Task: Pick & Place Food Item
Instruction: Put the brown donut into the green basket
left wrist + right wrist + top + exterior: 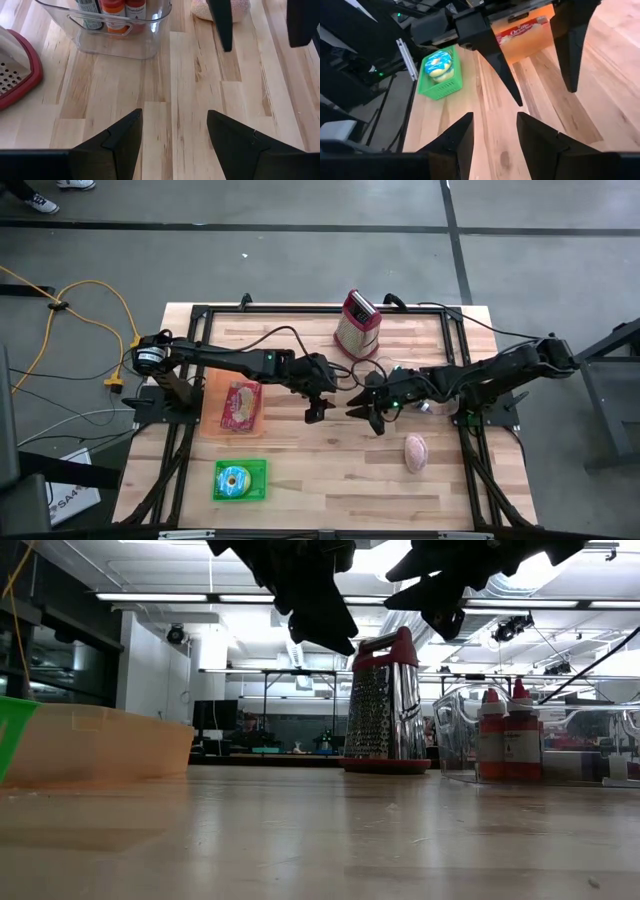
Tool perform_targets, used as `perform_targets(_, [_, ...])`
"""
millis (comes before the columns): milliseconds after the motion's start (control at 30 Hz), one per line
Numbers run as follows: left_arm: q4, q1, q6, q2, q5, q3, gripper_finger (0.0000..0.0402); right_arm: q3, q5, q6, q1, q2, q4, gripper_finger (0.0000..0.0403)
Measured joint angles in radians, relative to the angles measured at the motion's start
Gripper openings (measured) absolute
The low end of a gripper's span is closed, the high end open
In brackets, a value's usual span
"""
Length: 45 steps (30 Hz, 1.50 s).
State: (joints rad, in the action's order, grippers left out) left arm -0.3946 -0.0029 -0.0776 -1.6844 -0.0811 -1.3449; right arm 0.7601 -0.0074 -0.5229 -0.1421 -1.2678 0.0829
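Both claws [322,402] [366,409] hover open, empty; orange tray's packet [522,27] reads "Orville".

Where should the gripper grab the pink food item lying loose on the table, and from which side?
Grip the pink food item across its narrow middle, coming straight down. It lies flat, a loose oval with bare table all around. The right gripper, empty and open, hovers nearest.

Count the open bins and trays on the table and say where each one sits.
3: orange tray under the left arm, green basket near the front edge, clear bin with bottles beside the grater.
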Motion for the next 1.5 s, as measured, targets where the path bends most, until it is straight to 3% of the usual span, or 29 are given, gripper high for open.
perform_targets(233, [0.001, 0.0, 0.0, 0.0, 0.0, 0.0, 0.0217, 0.0, 0.059, -0.012, -0.001, 0.0, -0.062, 0.0139])
perform_targets(500, [0.005, 0.0, 0.0, 0.0, 0.0, 0.0, 0.0217, 0.002, -0.099, -0.108, -0.004, 0.0, -0.105, 0.0138])
perform_targets(633, [0.008, 0.0, 0.0, 0.0, 0.0, 0.0, 0.0217, 0.062, -0.12, -0.14, -0.028, 0.0, -0.272, 0.0138])
perform_targets(833, [0.009, -0.001, 0.002, 0.0, 0.0, 0.0, 0.0217, 0.241, -0.018, -0.181, -0.096, 0.0, -0.582, 0.0138])
perform_targets(1067, [0.009, 0.0, 0.001, 0.0, 0.0, 0.0, 0.0217, 0.374, 0.104, -0.425, -0.202, 0.0, -0.836, 0.0138])
perform_targets(1500, [0.009, 0.0, -0.001, 0.0, 0.0, 0.0, 0.0217, 0.383, 0.056, -0.982, -0.395, -0.009, -0.953, 0.0138])
